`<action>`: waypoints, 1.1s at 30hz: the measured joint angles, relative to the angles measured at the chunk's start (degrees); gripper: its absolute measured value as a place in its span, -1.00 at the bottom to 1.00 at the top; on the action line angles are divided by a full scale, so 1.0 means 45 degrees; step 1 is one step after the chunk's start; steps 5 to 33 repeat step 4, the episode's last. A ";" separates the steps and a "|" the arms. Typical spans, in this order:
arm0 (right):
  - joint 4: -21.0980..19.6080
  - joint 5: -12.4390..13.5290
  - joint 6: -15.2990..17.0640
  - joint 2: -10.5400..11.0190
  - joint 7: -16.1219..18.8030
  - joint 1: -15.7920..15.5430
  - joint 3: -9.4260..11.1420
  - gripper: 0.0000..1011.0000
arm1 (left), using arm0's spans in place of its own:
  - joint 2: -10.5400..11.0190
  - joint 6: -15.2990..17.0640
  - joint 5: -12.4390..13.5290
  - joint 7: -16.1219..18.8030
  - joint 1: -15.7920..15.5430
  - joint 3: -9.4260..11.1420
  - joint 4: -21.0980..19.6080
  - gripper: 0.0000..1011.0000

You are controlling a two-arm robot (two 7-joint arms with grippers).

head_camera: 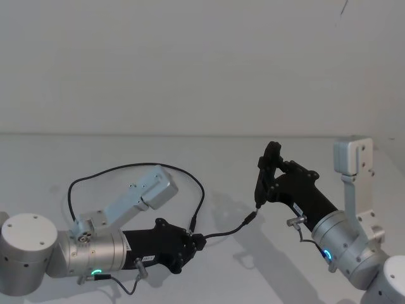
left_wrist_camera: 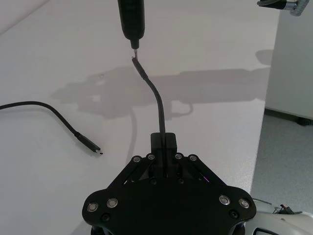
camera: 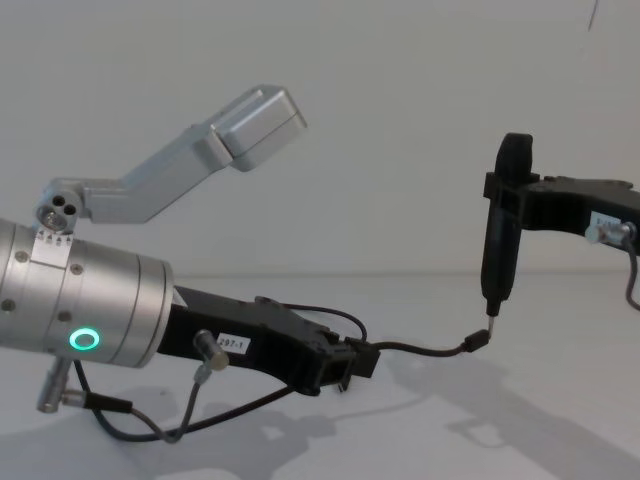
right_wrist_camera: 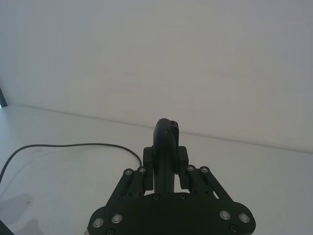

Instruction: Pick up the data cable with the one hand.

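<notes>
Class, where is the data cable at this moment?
In the head view the data cable loops over the table's left half; the left gripper is shut on it, one plug reaching up to the tip of the right gripper's tool.

There is one data cable (head_camera: 126, 170), a long thin black cord, and it has two small plugs, one at each end. There are two grippers: the left gripper (head_camera: 197, 241) and the right gripper (head_camera: 271, 166). There is one slim black tool (camera: 503, 230) with a thin pointed tip. There is one white bench (head_camera: 209, 158).
</notes>
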 joint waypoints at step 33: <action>0.0008 -0.0010 -0.0021 -0.0006 0.0005 0.0003 -0.0011 -0.45 | 0.0000 0.0000 0.0000 0.0000 0.0000 0.0000 0.0000 -0.92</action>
